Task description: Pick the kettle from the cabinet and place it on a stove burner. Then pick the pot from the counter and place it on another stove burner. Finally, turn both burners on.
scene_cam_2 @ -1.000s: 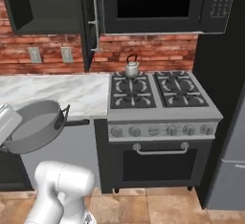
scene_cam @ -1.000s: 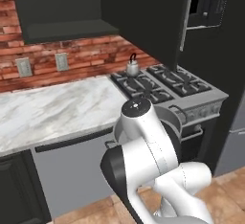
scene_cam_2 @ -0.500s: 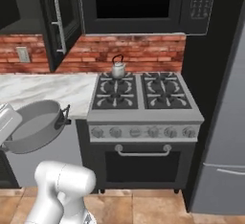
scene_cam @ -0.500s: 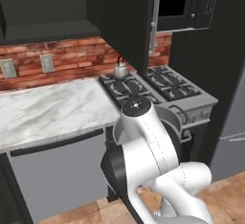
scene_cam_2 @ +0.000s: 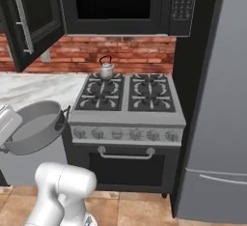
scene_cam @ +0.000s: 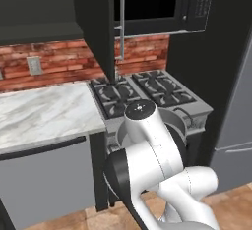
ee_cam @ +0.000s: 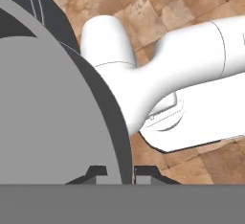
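The claw pinches the pot by its rim (tilted, off the counter).

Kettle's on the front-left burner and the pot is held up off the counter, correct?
Not quite: the kettle sits on the rear-left burner, as the right base view shows. The pot is indeed held up off the counter.
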